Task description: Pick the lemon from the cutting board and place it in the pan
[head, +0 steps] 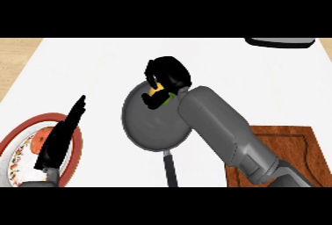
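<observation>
My right hand (pixel 167 75) hangs over the far rim of the grey pan (pixel 146 125), fingers curled round the yellow lemon (pixel 154 90). Only a small yellow patch of the lemon shows between the black fingers, with a green speck beside it. The right forearm stretches from the lower right across the wooden cutting board (pixel 285 149), which lies bare where it shows. The pan's black handle (pixel 170 169) points toward me. My left hand (pixel 62 136) rests open at the left, fingers straight and pointing up, over a plate.
A red-rimmed plate (pixel 18 132) with an orange fruit (pixel 40 137) lies at the lower left under the left hand. A dark object (pixel 280 42) sits at the counter's far right edge. The white counter (pixel 91 66) meets a wooden surface on the left.
</observation>
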### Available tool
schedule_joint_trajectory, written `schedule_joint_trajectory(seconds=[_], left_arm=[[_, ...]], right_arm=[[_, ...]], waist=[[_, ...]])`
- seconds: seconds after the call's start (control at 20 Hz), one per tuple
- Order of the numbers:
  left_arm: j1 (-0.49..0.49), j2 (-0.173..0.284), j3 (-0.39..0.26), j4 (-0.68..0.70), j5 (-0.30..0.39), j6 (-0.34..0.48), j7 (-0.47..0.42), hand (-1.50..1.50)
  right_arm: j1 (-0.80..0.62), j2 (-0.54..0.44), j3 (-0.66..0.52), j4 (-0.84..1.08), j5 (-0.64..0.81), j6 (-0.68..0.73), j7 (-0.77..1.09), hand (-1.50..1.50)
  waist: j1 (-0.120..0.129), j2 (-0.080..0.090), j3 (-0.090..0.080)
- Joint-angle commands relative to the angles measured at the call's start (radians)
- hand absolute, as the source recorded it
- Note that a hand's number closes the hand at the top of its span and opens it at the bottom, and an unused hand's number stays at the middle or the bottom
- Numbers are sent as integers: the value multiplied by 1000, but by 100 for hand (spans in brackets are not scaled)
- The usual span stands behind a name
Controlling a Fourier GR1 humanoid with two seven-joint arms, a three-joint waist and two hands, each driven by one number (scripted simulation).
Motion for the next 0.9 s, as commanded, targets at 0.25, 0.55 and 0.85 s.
schedule_joint_trajectory(seconds=[0.25,0.55,0.85], left_arm=[[-43,-6,-18,-18,3,-25,12,0],[-29,0,-23,-8,-2,-38,0,0],[-50,-17,-31,23,-28,-15,0,0]], right_arm=[[77,7,59,107,-297,108,52,-150],[116,7,55,82,-497,22,-31,-150],[68,7,6,47,-644,-175,-117,-150]], waist=[[59,15,1],[75,17,3],[57,14,2]])
